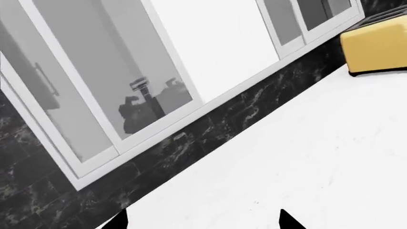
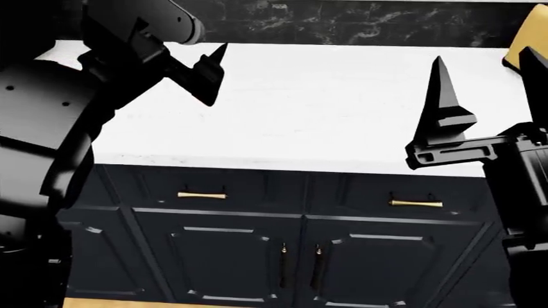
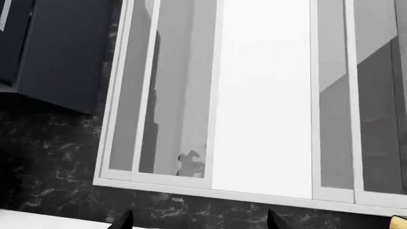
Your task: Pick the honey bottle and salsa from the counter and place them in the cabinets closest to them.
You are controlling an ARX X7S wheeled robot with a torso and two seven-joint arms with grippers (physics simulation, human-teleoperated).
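Both arms hang over the counter (image 2: 317, 109), a broad white slab with faint grey veining, and neither holds anything. The left gripper (image 2: 205, 74) is raised over the near-left part of the slab; from the head view only one dark pointed finger shows clearly, but its own wrist camera shows two black fingertips (image 1: 289, 222) well apart with bare white counter between them, so its fingers are spread and empty. The right gripper (image 2: 441, 109) stands at the right with a tall tapered finger pointing up; in its wrist view two dark tips (image 3: 124, 220) sit wide apart at the frame's edge, nothing between them, so it too is released. I can see no honey bottle and no salsa jar in any of the views; where they sit cannot be told from here. A yellow boxy appliance (image 1: 375, 45) with a dark base and dark top stands on the counter near the back wall, and its corner just peeks in at the far right of the head view. Behind the counter runs a black marble-look backsplash (image 2: 342, 22) with pale veins, and above it a white-framed window (image 1: 127, 76) with grey panes and a bright middle section. A dark upper cabinet (image 3: 57, 52) hangs beside the window. Below the slab are navy drawers and doors (image 2: 248, 256) with brass handles (image 2: 202, 195).
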